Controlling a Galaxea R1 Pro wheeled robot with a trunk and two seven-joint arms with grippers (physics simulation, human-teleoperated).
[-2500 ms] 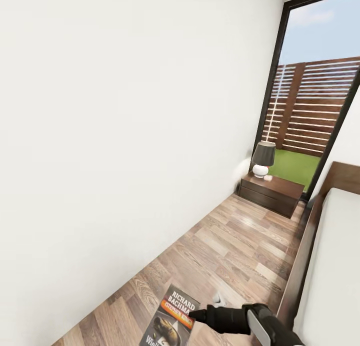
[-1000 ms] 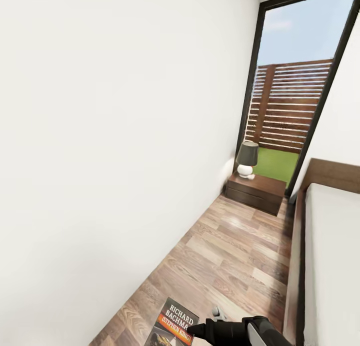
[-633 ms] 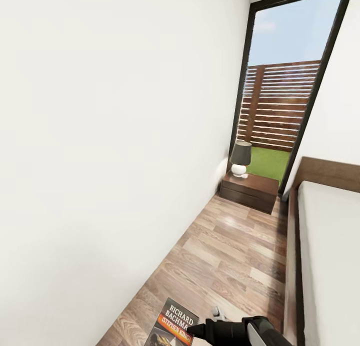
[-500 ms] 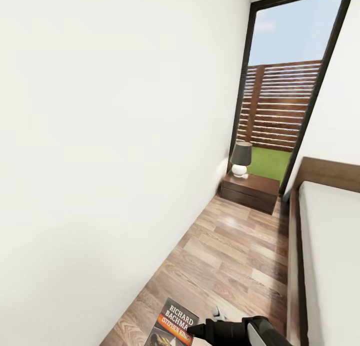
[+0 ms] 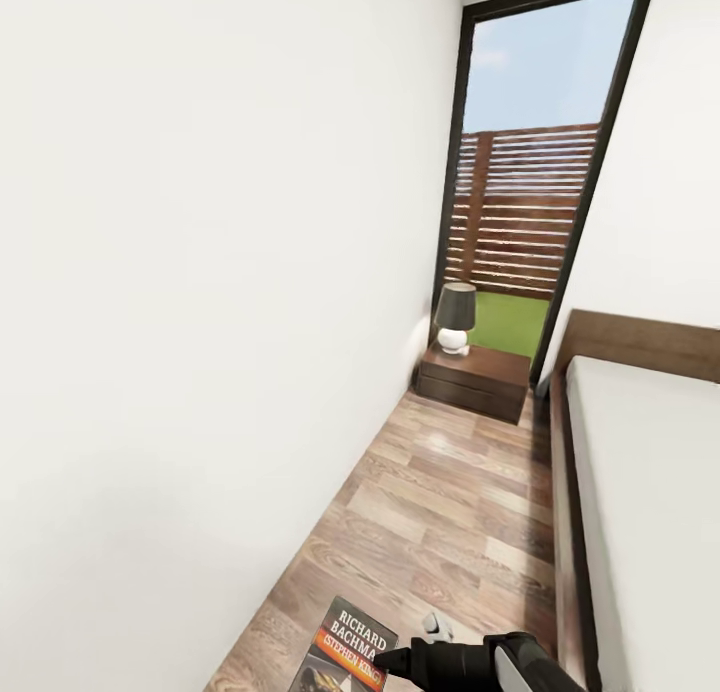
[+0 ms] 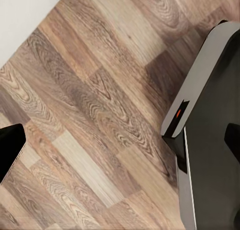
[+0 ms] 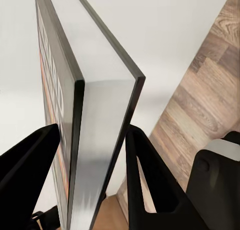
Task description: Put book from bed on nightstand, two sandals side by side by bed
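Swinging right, the head camera brings the nightstand toward 12 o'clock. Right pincer clamps the book, already off the bed; left pincer's state I cannot tell. Placing book and sandals remains.

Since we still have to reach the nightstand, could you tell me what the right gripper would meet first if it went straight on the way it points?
Probably the white wall: the right gripper, shut on the book, points at it past the floor's edge. Depth is unclear.
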